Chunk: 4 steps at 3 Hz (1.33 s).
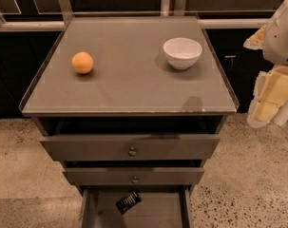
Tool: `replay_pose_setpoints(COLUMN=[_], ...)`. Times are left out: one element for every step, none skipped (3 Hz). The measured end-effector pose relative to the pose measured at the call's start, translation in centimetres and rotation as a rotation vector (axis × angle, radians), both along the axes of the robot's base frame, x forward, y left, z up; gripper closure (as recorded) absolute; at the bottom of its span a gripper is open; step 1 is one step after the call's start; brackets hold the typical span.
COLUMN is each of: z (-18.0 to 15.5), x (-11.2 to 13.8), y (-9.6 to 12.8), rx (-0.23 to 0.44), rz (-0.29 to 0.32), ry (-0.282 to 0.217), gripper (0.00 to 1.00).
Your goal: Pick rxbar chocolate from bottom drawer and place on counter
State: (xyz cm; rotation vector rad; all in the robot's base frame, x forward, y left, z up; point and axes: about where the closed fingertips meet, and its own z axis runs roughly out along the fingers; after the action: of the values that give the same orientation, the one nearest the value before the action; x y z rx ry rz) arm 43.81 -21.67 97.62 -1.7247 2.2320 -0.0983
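Counter (134, 87) above; open bottom drawer (155, 212) holds rxbar chocolate (128, 202), long axis diagonal, near-left to far-right. Gripper (267, 103) right edge, state unclear.

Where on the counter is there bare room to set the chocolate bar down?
The counter is bare between the orange ball and the white bowl, and across its whole front half up to the rim. Only the spots under those two are taken. The gripper hangs beyond the counter's right edge.

place: lab-like room | speckled concrete floor (248, 175), drawer cabinet (86, 148) | gripper (269, 99) at right edge
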Motion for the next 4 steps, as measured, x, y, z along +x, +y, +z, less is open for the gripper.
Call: replay_pose_setpoints(z=[0.5,-0.5,-4.1,-7.5], x=[-0.1,-1.6,-4.0,-7.0], y=[0.0,0.0,1.2,3.7], rx=[-0.001,0.055,0.184,0.318], rz=[-0.012,-0.07,-0.14,-0.196], ry=[-0.021,-0.048,-0.062,-0.092], gripper=[0.0,0.0,0.0,0.0])
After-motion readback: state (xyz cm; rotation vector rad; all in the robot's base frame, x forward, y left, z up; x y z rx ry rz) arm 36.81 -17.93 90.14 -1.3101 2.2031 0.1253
